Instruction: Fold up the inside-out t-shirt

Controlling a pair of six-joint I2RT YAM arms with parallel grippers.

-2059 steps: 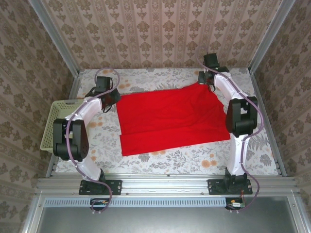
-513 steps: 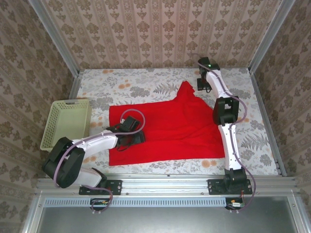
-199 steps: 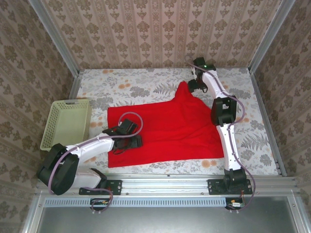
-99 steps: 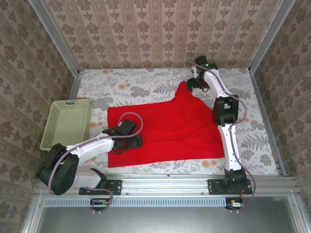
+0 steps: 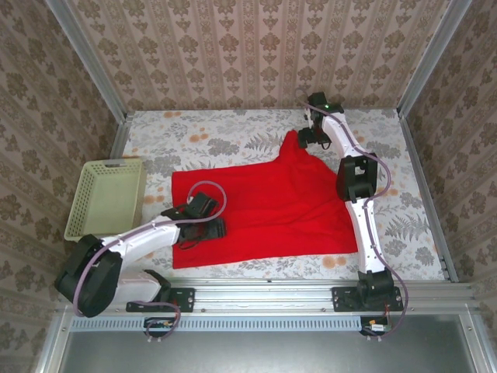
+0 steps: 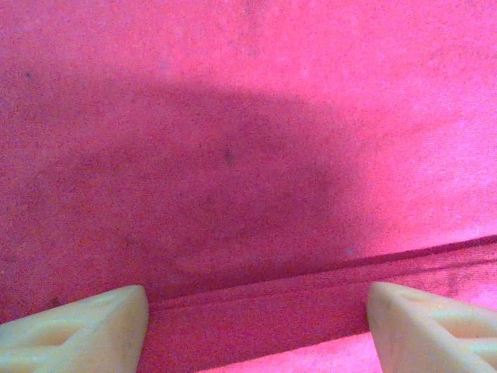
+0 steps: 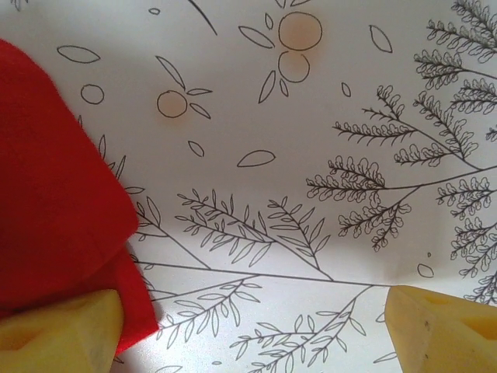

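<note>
Across the middle of the table (image 5: 202,136) the shirt (image 5: 264,206) lies spread flat, long axis left to right, one corner drawn to a peak at the far right. Just beyond that peak sits the right gripper (image 5: 308,136), jaws wide apart and empty, so the cloth runs near and left from it. Over the near-left part rests the left gripper (image 5: 211,228), likewise spread and holding nothing, a hem (image 6: 311,299) crossing between its fingers.

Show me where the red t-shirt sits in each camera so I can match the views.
Top external: t-shirt spread mid-table, one corner peaked toward the far right.
Left wrist: directly under the open jaws, hem band running low across the picture.
Right wrist: at the picture's left edge, beside a fingertip.
Shared landmark: the floral tablecloth beside that peaked corner.
</note>
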